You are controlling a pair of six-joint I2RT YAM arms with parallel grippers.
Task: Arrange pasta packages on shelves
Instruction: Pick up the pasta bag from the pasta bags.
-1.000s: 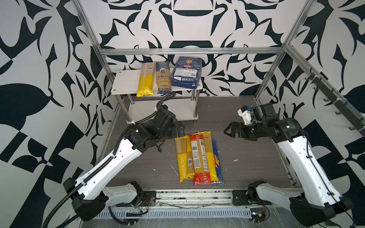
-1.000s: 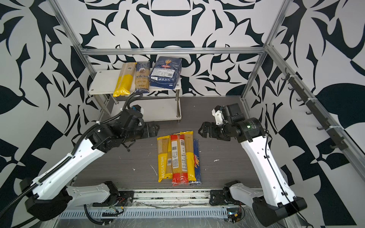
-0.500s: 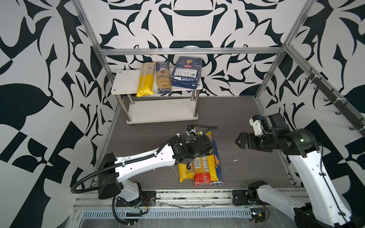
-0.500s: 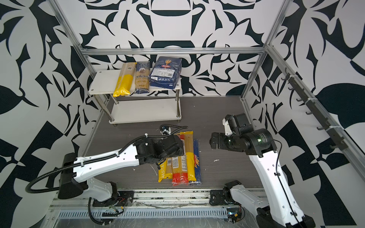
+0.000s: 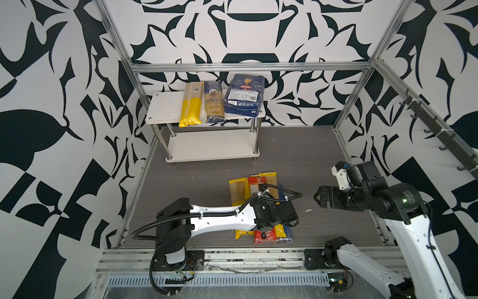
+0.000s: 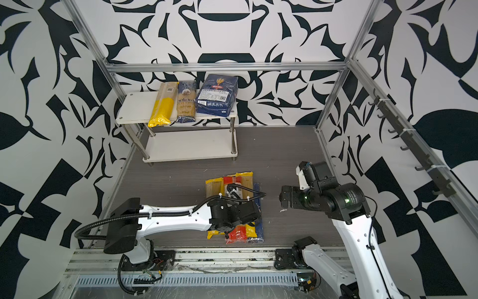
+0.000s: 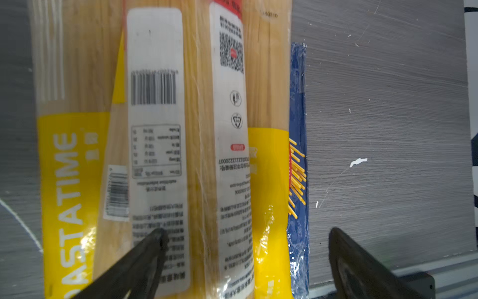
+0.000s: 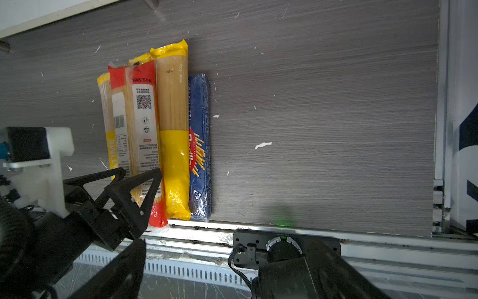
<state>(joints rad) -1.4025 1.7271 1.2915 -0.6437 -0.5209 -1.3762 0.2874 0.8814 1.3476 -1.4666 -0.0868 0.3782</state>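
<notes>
Pasta packages (image 5: pixel 236 190) are divided: three are laid on the upper board of the shelves (image 5: pixel 165 110), and the rest are packed touching in a row on the grey table (image 5: pixel 289 155). The left gripper (image 7: pixel 247 234) is held low over this row, jaws wide apart and spanning several packs; the right gripper (image 5: pixel 318 197) is held open and empty nearby. If the left jaws are closed as placed, neighbouring packs could be pinched together, or slick film could be lost from the grip.
</notes>
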